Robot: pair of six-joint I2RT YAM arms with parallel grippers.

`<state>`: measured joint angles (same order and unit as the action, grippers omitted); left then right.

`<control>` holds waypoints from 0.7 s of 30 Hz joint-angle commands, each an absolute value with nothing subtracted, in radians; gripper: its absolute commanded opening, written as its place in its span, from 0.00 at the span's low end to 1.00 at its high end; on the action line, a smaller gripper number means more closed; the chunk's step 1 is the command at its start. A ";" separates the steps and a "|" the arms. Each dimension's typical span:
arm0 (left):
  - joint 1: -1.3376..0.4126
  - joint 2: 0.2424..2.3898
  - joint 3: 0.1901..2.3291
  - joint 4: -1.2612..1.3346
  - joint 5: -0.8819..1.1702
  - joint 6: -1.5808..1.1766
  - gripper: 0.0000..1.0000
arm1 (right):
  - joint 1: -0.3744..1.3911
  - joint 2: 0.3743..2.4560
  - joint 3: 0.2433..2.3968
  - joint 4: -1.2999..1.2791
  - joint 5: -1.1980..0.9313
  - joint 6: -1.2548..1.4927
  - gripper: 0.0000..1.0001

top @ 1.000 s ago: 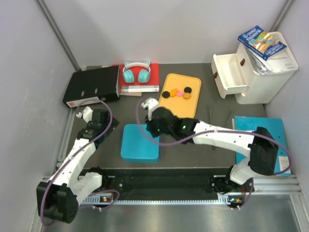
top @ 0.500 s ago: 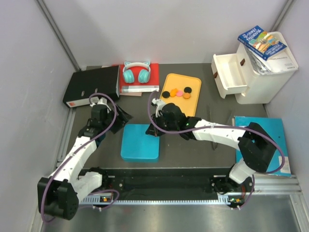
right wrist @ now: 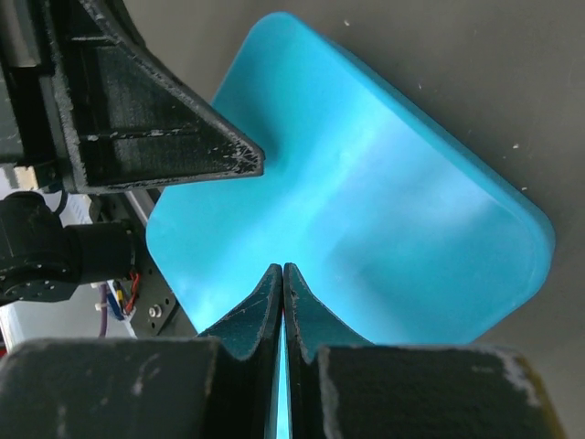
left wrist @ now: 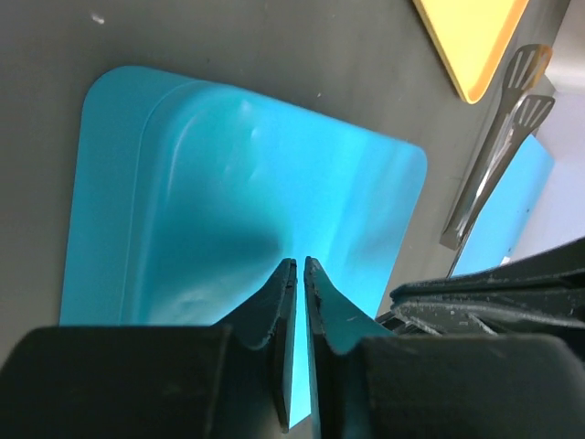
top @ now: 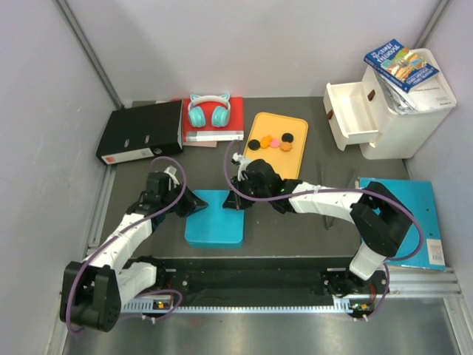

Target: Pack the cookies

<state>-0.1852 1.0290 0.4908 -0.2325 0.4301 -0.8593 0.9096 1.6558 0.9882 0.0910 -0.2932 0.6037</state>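
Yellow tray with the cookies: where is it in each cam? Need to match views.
Top external: yellow tray at centre, far side, cookies on it, beyond the blue box.
Left wrist: only one corner, at the top right edge.
Right wrist: not in it.
Shared landmark: the blue box, in all three views, filling most of both wrist views.

Pale lilac-grey walls (top: pixel 259 44) enclose a dark grey table (top: pixel 295 235); a white drawer unit (top: pixel 406 126) stands at its far right corner.
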 commanded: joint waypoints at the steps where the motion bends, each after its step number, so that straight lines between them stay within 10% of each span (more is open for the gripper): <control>1: -0.183 1.014 0.477 -0.253 0.430 -0.816 0.10 | 0.879 1.689 0.974 0.163 -0.305 0.629 0.00; 14: -0.183 1.042 0.377 -0.298 0.364 -0.851 0.00 | 0.870 1.723 0.966 0.175 -0.316 0.643 0.00; 21: -0.183 0.977 0.485 -0.291 0.351 -0.824 0.27 | 0.871 1.677 1.012 0.129 -0.307 0.615 0.00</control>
